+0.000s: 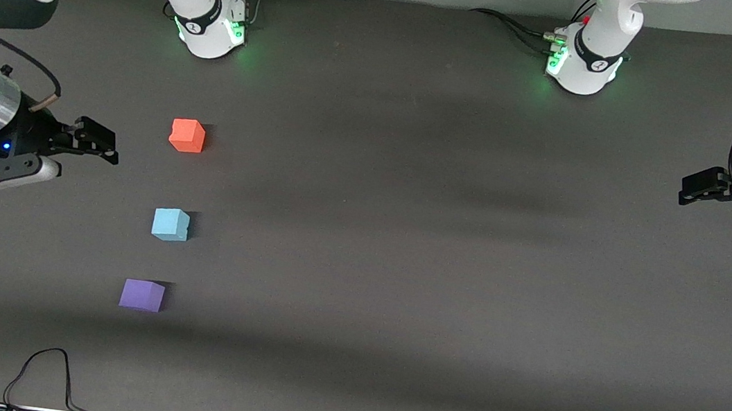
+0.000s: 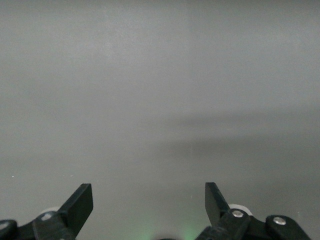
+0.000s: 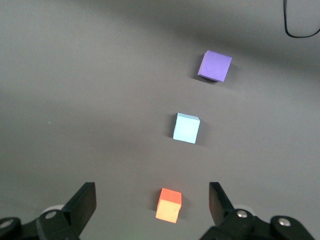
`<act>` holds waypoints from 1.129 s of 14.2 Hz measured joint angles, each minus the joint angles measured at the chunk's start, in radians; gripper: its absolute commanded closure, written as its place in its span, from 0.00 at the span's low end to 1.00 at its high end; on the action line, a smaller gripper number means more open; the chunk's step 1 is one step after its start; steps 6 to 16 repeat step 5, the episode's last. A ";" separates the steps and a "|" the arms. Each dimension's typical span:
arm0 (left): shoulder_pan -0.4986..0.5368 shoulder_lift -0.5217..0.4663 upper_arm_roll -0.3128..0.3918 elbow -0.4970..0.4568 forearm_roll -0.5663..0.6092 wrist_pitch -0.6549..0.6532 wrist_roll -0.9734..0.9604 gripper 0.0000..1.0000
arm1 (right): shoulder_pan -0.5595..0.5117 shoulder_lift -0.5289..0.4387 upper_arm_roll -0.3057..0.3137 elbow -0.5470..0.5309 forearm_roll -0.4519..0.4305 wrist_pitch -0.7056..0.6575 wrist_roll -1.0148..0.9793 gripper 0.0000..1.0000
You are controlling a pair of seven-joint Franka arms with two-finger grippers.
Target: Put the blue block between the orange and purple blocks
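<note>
The blue block (image 1: pixel 170 224) sits on the dark table between the orange block (image 1: pixel 187 135), which is farther from the front camera, and the purple block (image 1: pixel 142 295), which is nearer. The three form a rough line toward the right arm's end. My right gripper (image 1: pixel 98 143) is open and empty, up in the air beside the orange block toward the table's end. In the right wrist view the orange block (image 3: pixel 168 205), blue block (image 3: pixel 186 128) and purple block (image 3: pixel 215 65) all show. My left gripper (image 1: pixel 693 188) is open and empty, waiting at the left arm's end.
The two arm bases (image 1: pixel 210 22) (image 1: pixel 583 61) stand at the table's back edge. A black cable (image 1: pixel 48 372) loops on the table near the front edge, nearer than the purple block. The left wrist view shows only bare table (image 2: pixel 160 100).
</note>
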 measured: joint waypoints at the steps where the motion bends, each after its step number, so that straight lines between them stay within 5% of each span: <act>1: 0.000 0.000 0.000 0.000 0.000 0.000 0.000 0.00 | 0.022 -0.017 -0.017 -0.018 -0.016 0.011 0.000 0.00; 5: 0.000 0.000 0.000 0.000 0.000 0.000 0.000 0.00 | 0.052 -0.084 -0.055 -0.102 -0.032 0.053 0.000 0.00; 16: 0.000 0.000 0.000 0.000 0.000 0.000 0.000 0.00 | 0.052 -0.084 -0.055 -0.102 -0.032 0.053 0.000 0.00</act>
